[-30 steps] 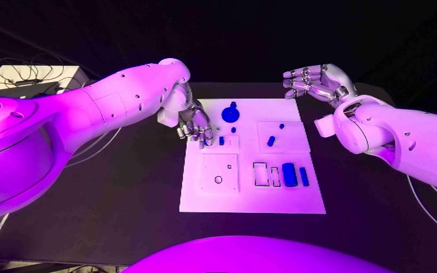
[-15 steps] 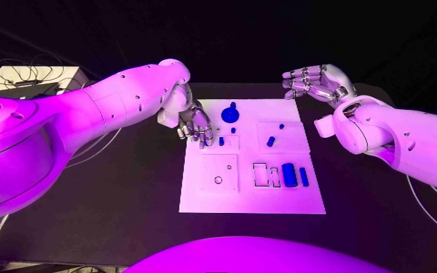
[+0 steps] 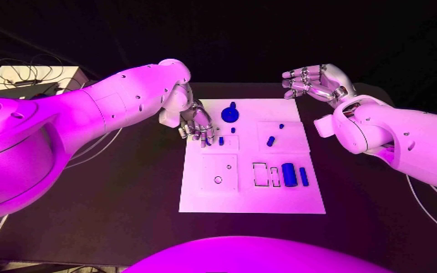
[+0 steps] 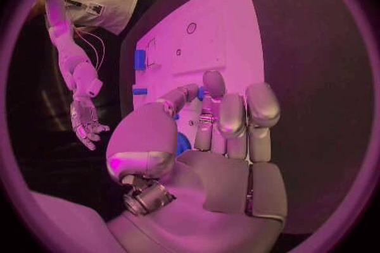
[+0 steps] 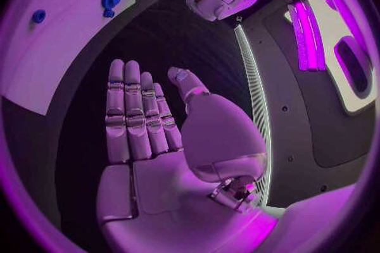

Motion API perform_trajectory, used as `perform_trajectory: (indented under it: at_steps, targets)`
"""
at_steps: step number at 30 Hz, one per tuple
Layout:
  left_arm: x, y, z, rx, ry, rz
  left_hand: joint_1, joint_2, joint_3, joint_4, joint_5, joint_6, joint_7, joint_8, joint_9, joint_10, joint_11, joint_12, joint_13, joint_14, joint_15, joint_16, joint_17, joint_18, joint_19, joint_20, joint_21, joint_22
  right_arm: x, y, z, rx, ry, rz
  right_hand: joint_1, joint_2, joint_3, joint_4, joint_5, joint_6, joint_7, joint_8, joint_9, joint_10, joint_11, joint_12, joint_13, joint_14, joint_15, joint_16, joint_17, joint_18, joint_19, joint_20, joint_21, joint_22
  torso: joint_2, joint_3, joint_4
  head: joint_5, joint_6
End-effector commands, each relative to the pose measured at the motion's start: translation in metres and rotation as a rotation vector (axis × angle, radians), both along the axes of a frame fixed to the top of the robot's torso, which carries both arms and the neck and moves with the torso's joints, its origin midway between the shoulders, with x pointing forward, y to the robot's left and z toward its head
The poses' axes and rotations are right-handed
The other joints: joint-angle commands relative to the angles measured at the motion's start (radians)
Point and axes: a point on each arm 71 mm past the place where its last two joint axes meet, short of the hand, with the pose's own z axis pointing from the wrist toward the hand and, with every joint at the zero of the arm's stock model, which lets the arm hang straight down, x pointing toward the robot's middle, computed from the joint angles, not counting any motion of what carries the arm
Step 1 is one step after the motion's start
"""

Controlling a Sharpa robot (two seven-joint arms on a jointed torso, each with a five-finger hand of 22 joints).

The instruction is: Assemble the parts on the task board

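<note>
A: Barely anything is moving since a second ago. Left hand (image 3: 196, 123) is creeping slightly further over the far half of the task board's left edge, fingers hanging down above the small blue peg (image 3: 221, 140). Right hand (image 3: 314, 83) is holding position off the board's far right corner, above the tabletop (image 3: 119, 210).

B: Hand states?

A: Both are holding nothing. Left fingers are loosely curved and apart, right is flat and spread.

B: Part handling?

A: Peg is looking tiny, rigid and light, probably slick plastic. I'm guessing a fingertip pinch on its sides, since it could easily tip or skid. Blue gear (image 3: 230, 114), large blue block (image 3: 288, 174) and the other pieces are all sitting unmoved on the board.
</note>
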Motion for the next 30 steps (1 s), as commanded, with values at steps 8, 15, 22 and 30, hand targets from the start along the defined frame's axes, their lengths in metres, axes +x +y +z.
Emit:
perform_trajectory:
  at_steps: [8, 15, 22, 30]
  targets:
    - [-0.0011, -0.0048, -0.0018, -0.017, -0.008, -0.001, 0.01, 0.006, 0.195, -0.195, 0.002, 0.006, 0.0, -0.007, 0.001, 0.002, -0.009, 0.005, 0.0, 0.004, -0.002, 0.005, 0.001, -0.014, 0.003, -0.007, 0.003, 0.02, -0.0005, 0.0015, 0.0004, -0.003, -0.004, 0.016, -0.003, -0.004, 0.0, -0.004, 0.004, -0.001, 0.006, -0.004, -0.001, 0.008, 0.002, -0.003, -0.001, -0.005, -0.002, -0.004, -0.001, -0.014, -0.005, 0.0, 0.006, 0.001, 0.0, 0.0002, -0.0002, 0.0, -0.002]
    - [-0.0027, -0.0063, -0.002, -0.015, 0.006, -0.017, 0.011, 0.006, 0.195, -0.195, 0.002, 0.006, 0.0, -0.007, 0.002, 0.002, -0.009, 0.005, 0.0, 0.004, -0.002, 0.005, 0.0, -0.014, 0.003, -0.007, 0.004, 0.021, -0.0004, 0.0016, 0.0004, -0.003, -0.004, 0.016, -0.003, -0.004, 0.0, -0.004, 0.004, -0.001, 0.006, -0.004, -0.001, 0.008, 0.002, -0.003, -0.001, -0.005, -0.002, -0.004, -0.001, -0.014, -0.005, 0.0, 0.006, 0.001, 0.0, 0.0007, 0.0001, -0.001, -0.003]
    - [-0.0043, -0.007, -0.0022, -0.012, 0.019, -0.033, 0.014, 0.005, 0.195, -0.195, 0.002, 0.006, 0.0, -0.007, 0.002, 0.001, -0.009, 0.004, 0.0, 0.003, -0.002, 0.005, 0.0, -0.015, 0.003, -0.007, 0.005, 0.021, -0.0004, 0.0013, 0.0003, -0.003, -0.004, 0.016, -0.003, -0.004, 0.0, -0.004, 0.004, -0.001, 0.006, -0.004, -0.001, 0.008, 0.002, -0.003, -0.001, -0.005, -0.002, -0.004, -0.001, -0.014, -0.005, 0.0, 0.006, 0.001, 0.0, 0.0003, -0.0001, 0.0, -0.003]
    - [-0.0036, -0.0032, -0.0025, 0.005, 0.013, -0.032, 0.016, 0.004, 0.193, -0.195, 0.002, 0.007, 0.0, -0.009, 0.002, 0.002, -0.009, 0.004, -0.001, 0.003, -0.002, 0.005, 0.0, -0.016, 0.003, -0.008, 0.006, 0.021, -0.0004, 0.001, 0.0004, -0.003, -0.004, 0.015, -0.003, -0.004, 0.0, -0.004, 0.004, -0.001, 0.006, -0.004, -0.001, 0.008, 0.002, -0.003, -0.001, -0.005, -0.002, -0.004, -0.001, -0.014, -0.005, 0.0, 0.006, 0.001, 0.0, 0.0001, 0.0002, -0.001, -0.003]
